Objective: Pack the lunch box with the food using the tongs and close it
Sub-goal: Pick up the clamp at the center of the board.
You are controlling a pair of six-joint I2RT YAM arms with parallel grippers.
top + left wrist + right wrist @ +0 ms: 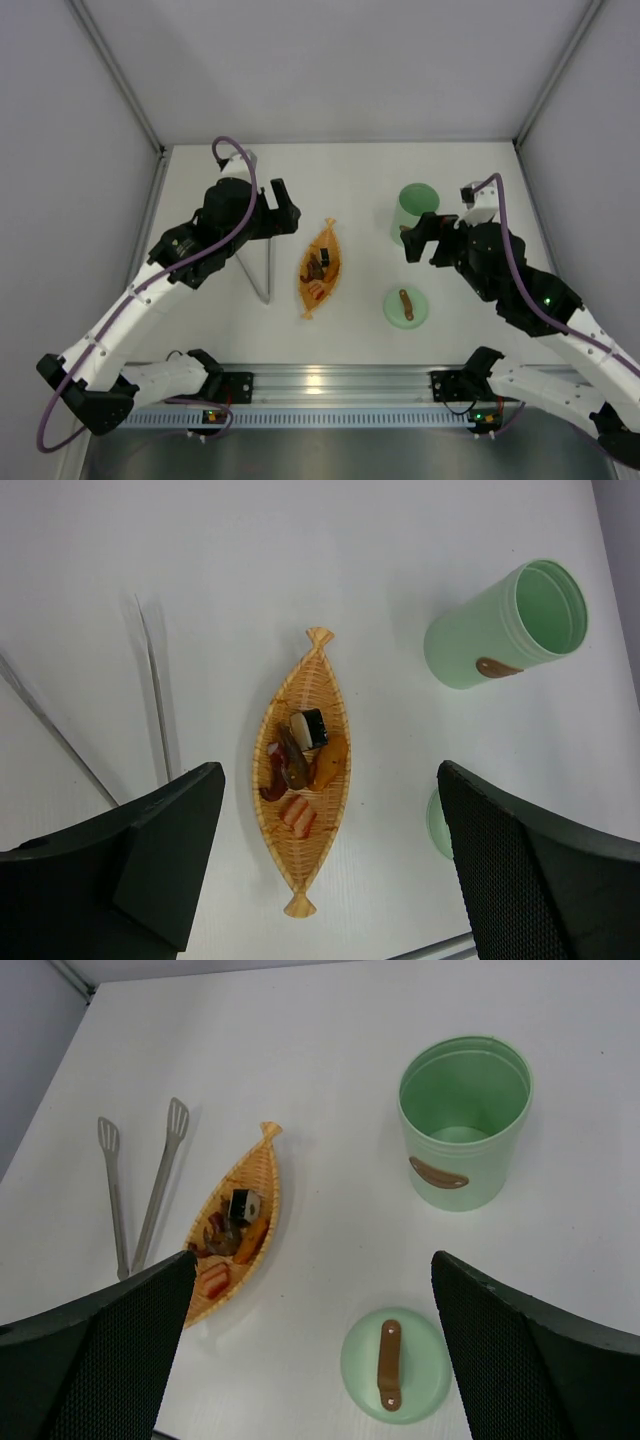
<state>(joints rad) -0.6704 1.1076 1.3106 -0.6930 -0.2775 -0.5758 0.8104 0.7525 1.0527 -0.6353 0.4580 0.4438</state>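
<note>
The thin silver-grey metal tongs [268,275] lie flat on the white counter [350,170], just outside the left gripper's [288,205] jaws, which stand wide apart and empty. To the right of the tongs is the orange woven leaf-shaped tray [300,865] holding the small brown and reddish food pieces [298,762]. For a good pickup, I judge the left arm should shift sideways until both arms of the V fall between the jaws, then come down squarely. The pale mint-green cylindrical lunch box [413,212] stands uncovered just ahead of the right gripper's [410,240] jaws, likewise apart and empty.
</note>
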